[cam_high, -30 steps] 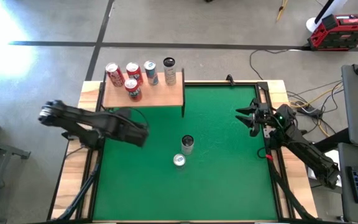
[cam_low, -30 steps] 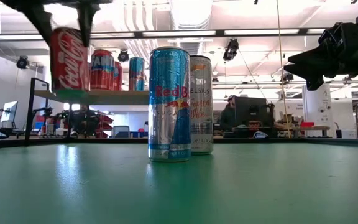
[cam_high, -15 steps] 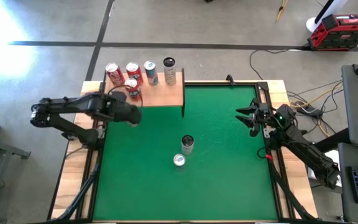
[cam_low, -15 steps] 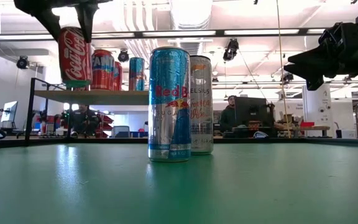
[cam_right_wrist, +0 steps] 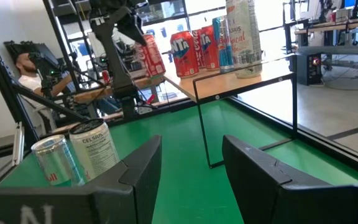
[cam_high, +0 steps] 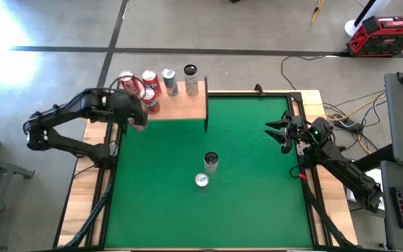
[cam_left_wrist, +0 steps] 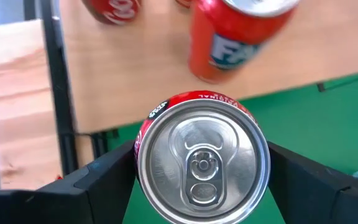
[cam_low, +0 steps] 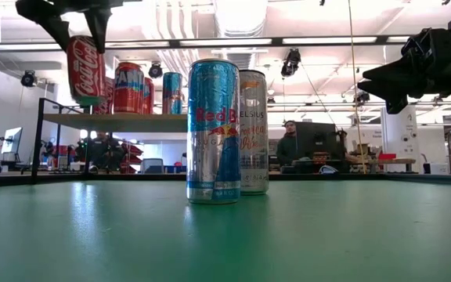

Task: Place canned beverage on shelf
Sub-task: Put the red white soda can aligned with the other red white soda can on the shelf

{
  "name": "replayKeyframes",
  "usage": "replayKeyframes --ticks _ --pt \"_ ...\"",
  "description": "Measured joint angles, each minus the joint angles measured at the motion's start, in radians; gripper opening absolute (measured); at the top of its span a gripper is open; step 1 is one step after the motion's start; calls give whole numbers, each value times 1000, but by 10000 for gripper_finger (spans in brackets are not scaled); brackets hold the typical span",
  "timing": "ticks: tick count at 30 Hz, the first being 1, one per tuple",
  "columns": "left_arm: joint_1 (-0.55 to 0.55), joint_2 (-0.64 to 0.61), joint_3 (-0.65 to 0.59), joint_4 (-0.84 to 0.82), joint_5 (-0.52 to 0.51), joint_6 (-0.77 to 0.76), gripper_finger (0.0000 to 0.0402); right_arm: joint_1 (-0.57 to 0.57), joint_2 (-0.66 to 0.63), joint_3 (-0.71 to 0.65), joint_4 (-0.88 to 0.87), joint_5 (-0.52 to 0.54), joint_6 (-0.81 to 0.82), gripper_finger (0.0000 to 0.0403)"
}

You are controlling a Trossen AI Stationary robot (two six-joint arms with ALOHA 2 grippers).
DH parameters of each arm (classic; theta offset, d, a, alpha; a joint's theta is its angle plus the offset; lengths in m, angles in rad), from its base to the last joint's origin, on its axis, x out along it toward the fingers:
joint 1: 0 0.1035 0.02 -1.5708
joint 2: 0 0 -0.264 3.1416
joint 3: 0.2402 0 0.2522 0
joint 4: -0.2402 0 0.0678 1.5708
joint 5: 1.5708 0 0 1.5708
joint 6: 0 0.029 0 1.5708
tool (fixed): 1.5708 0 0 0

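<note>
Left gripper [cam_low: 77, 31] jaws clamped on Coca-Cola can [cam_low: 86, 69] above shelf [cam_high: 180, 107] near-left edge; crowding Fanta can [cam_left_wrist: 235, 37], knock-over risk. Right gripper [cam_high: 280, 134] jaws part open, idle far right.

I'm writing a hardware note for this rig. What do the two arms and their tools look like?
Both arms are dark, nearly black, built from slim jointed links. The left tool ends in two flat, angular black fingers. The right tool has the same pointed black fingers, with a small green light glowing at its wrist and dark cables along the arm. No markings are legible.
</note>
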State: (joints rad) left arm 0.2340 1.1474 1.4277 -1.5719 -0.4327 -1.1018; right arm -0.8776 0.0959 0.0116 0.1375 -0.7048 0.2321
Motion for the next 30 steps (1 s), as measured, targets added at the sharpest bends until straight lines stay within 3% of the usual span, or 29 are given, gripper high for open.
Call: replayKeyframes --ticks 21,30 --pt "340 -1 0 71 13 336 304 0 0 0 0 0 0 162" --pt "433 20 1 81 42 388 304 0 0 0 0 0 0 162"
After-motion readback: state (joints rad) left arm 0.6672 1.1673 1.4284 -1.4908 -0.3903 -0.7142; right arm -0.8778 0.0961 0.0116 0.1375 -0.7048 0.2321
